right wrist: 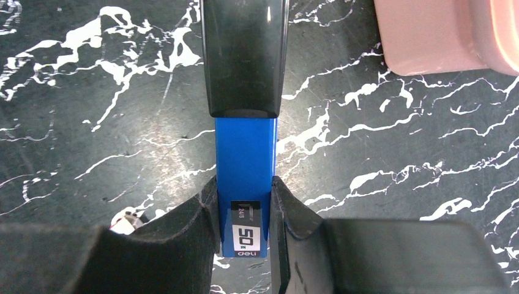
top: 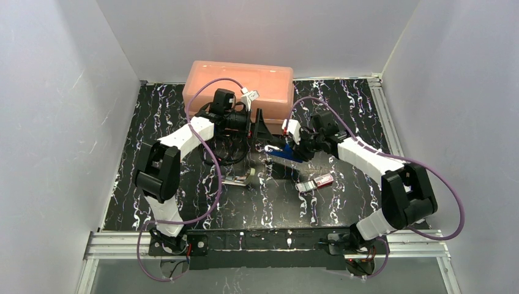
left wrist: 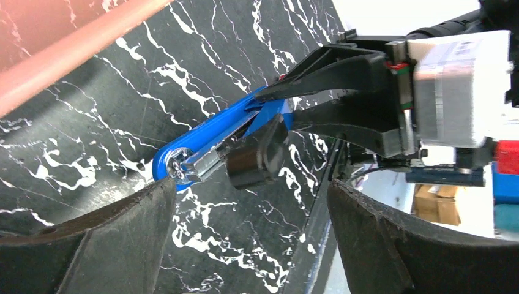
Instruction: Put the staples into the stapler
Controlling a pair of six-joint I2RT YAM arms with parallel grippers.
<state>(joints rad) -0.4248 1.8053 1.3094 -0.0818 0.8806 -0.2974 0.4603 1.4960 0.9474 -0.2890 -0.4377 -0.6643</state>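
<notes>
Here, furthest left on the black marbled table (top: 183, 116), a second stapler (top: 235, 179), small and silvery, lies on its own, touched by neither arm. Just right of it and further back, the left gripper (left wrist: 250, 196) hangs with its fingers spread wide and nothing between them, facing the nose of the blue stapler (left wrist: 205, 141). The stapler is held up over the middle of the table in front of the pink bin (top: 245, 86).

The right gripper (right wrist: 245, 190) is clamped on the rear of that stapler, one pad on each long blue side by the label. The body looks stiff, plastic over metal, and its smooth flanks are probably slippery. That low, square grip across the narrow width seems the right one. From the left wrist view the black cap appears to stand away from the silvery channel, so the hinged top likely swings freely and should be taken near its front tip.

Furthest right, the staples (top: 323, 180) lie flat on the table near the right arm, well apart from both grippers. The little pink-red box is surely light and easy to crush, and a staple strip snaps readily. It is best pinched gently across its long edges. Whether the tray is slid out, I cannot tell.
</notes>
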